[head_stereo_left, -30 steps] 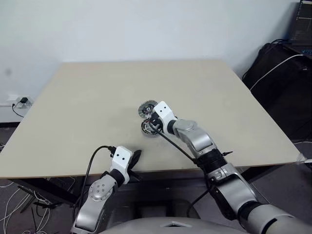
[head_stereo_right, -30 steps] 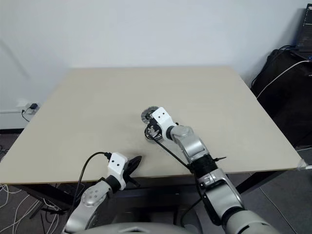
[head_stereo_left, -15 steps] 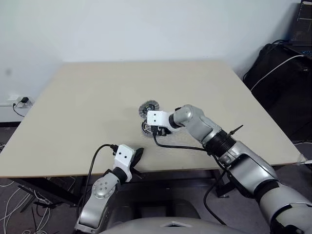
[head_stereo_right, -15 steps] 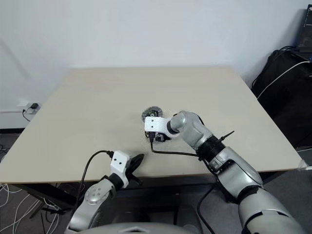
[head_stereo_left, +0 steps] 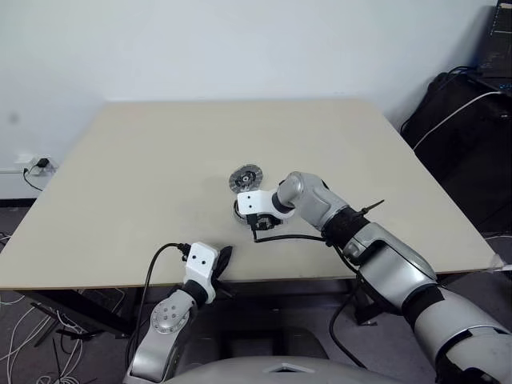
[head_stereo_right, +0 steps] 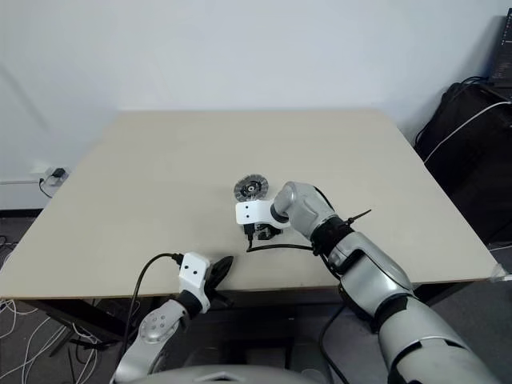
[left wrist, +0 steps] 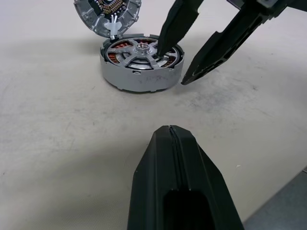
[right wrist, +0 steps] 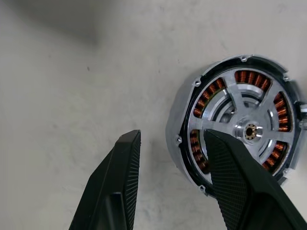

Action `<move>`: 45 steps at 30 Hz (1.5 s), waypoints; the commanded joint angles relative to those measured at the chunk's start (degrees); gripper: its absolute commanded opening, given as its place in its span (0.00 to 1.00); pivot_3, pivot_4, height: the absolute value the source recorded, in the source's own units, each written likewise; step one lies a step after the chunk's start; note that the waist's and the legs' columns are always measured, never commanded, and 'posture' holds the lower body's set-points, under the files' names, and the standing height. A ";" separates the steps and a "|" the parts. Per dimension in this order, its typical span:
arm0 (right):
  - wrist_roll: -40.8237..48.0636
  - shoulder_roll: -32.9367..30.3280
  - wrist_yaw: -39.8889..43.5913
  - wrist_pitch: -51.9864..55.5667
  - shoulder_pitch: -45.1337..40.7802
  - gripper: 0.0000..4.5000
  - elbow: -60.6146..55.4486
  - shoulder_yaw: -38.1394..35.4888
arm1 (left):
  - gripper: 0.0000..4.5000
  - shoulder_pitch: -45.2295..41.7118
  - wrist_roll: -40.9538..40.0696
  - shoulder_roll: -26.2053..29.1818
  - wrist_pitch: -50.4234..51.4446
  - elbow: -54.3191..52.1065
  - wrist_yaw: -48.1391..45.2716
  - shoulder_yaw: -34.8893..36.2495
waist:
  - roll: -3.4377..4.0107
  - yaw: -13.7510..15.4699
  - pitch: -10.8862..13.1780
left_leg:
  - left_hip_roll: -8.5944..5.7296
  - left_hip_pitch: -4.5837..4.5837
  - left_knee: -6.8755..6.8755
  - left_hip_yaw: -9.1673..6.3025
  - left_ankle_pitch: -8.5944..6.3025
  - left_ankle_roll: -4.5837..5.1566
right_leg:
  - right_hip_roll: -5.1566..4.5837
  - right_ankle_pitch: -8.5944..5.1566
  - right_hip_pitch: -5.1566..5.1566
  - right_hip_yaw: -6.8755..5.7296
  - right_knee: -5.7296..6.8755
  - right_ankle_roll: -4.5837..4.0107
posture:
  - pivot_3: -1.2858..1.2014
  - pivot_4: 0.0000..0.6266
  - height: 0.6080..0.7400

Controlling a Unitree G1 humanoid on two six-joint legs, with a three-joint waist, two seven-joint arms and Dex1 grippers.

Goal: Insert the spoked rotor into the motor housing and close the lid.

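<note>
The spoked rotor lies flat in the motor housing, a low grey drum in the middle of the table, with copper windings showing between the spokes. The lid, a ribbed grey disc with a dark centre, lies just behind it, touching or nearly so. My right gripper points down at the drum and is open. One of its fingers hangs over the rotor's face, the other stands outside the wall, and nothing is held. My left gripper is shut and empty at the table's front edge.
The beige table stretches wide around the parts. Black bags and cables stand off the table's right side. A wall socket with a plug is at the far left.
The right gripper's fingers have spread apart over the motor, its wrist has rolled, and the arm has swung out to the right. The left arm has stayed in place.
</note>
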 commanded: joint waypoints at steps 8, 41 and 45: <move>-5.09 1.47 -0.41 -4.33 -3.80 0.41 6.87 -0.15 | 0.00 -0.11 0.12 -0.91 -1.99 -1.39 1.44 -0.15 | 0.00 -0.03 0.00 | 0.00 0.00 0.00 0.01 0.01 -0.02 | 0.00 0.00 -0.01 0.01 0.01 -0.01 | 0.52 0.00 1.00; 1.14 -8.30 4.90 19.83 17.20 0.03 -35.82 -11.80 | 0.00 -1.32 -0.28 -1.66 -2.93 0.83 0.54 -0.94 | -0.07 0.67 0.03 | 0.00 -0.23 0.03 -0.18 -0.14 0.24 | -0.08 -0.02 -0.16 -0.13 -0.04 -0.10 | 0.52 0.00 1.00; 1.01 -6.88 0.41 30.01 20.31 0.03 -40.40 -12.69 | 0.00 -1.16 -0.34 -1.74 -3.03 0.90 0.43 -1.00 | -0.08 0.93 0.04 | 0.02 -0.23 0.14 -0.33 -0.14 0.23 | -0.11 -0.03 -0.13 -0.22 -0.01 -0.07 | 0.52 0.00 1.00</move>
